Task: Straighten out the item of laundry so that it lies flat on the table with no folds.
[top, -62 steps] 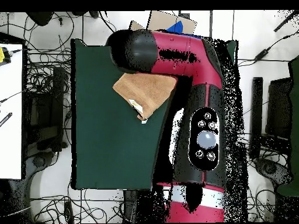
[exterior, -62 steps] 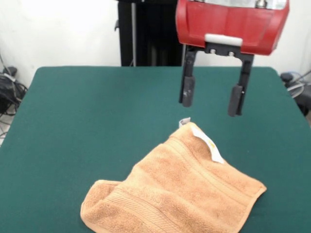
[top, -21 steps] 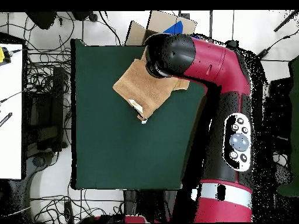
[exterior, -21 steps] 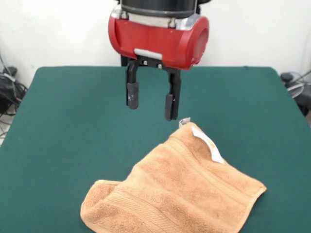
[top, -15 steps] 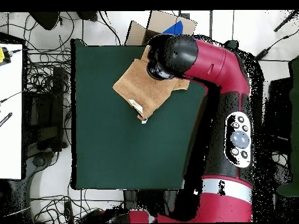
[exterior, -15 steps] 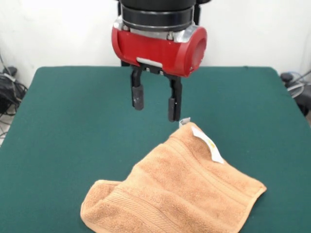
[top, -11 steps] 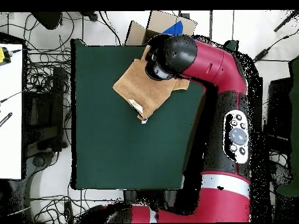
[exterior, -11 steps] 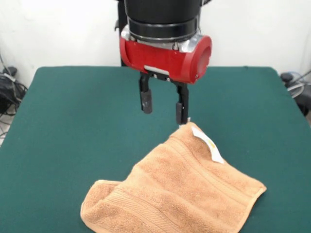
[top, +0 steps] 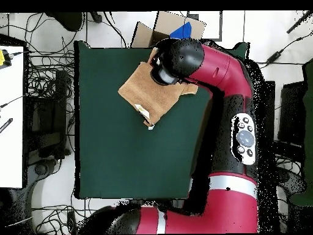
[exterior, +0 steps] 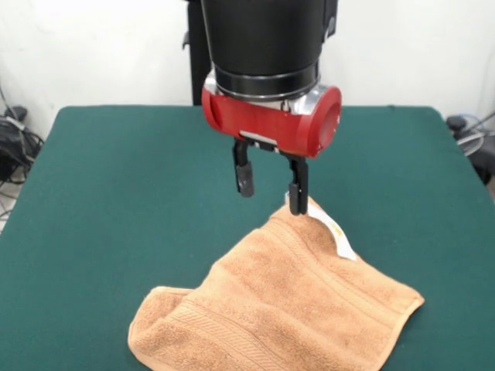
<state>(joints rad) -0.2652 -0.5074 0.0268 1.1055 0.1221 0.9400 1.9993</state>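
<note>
The red-and-black gripper (exterior: 270, 188), jaws spread and empty, hovers at the folded peach-orange terry towel's (exterior: 286, 309) far tagged corner, seemingly to grasp it.

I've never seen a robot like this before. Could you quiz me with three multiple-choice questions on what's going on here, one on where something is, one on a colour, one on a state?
1. Where does the end effector hang?
A. Over the towel's far corner, by the white tag
B. Over the table's bare left edge
C. Off the table altogether

2. What colour is the towel?
A. White
B. Peach-orange
C. Blue

3. How does the towel lie on the table?
A. Rolled into a tube
B. Perfectly flat
C. Rumpled, with its left corner folded

Answers:
1. A: in the front view its fingers hang apart just above the corner that carries the tag.
2. B: it shows peach-orange against the dark green table top.
3. C: the near left corner bunches over itself.
</note>
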